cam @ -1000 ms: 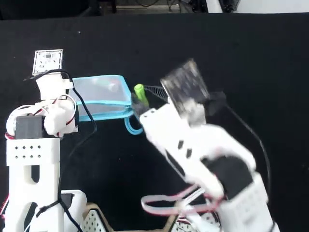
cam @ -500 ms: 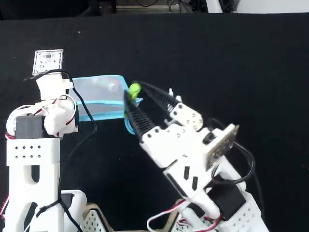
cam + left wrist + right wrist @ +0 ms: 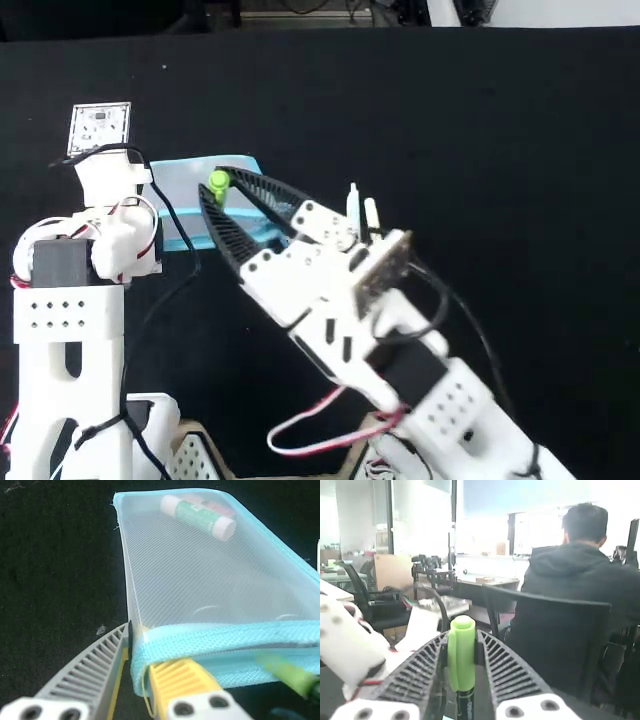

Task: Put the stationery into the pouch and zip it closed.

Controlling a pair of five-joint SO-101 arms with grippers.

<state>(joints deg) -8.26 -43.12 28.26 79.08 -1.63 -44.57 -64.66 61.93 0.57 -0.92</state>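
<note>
Pouch (image 3: 180,190) of pale blue mesh had 1 corner held up off the black table (image 3: 450,120), toward its left side, and the left arm (image 3: 85,250) stood over the pouch's left end. In the left wrist view the left gripper (image 3: 140,650) was clamped on 1 corner of the pouch (image 3: 200,590). The grey finger (image 3: 85,680) was on 1 side of the corner and the yellow finger (image 3: 177,677) on the other, right at the zip edge (image 3: 225,632). Through the mesh a glue stick (image 3: 200,517) lay against the far edge, with a pinkish item (image 3: 210,502) just behind it, too faint to name. The right gripper (image 3: 216,184) was closed on a green marker (image 3: 219,181), whose cap end sat over the pouch's middle. From the right wrist the marker (image 3: 462,650) sat between the 2 dark fingers (image 3: 505,665) of that gripper (image 3: 461,636), touching both. Its blurred green shape (image 3: 285,672) showed at the zip edge; whether it was inside the opening I could not tell. A small white card (image 3: 100,128) was mounted on the left arm.
</note>
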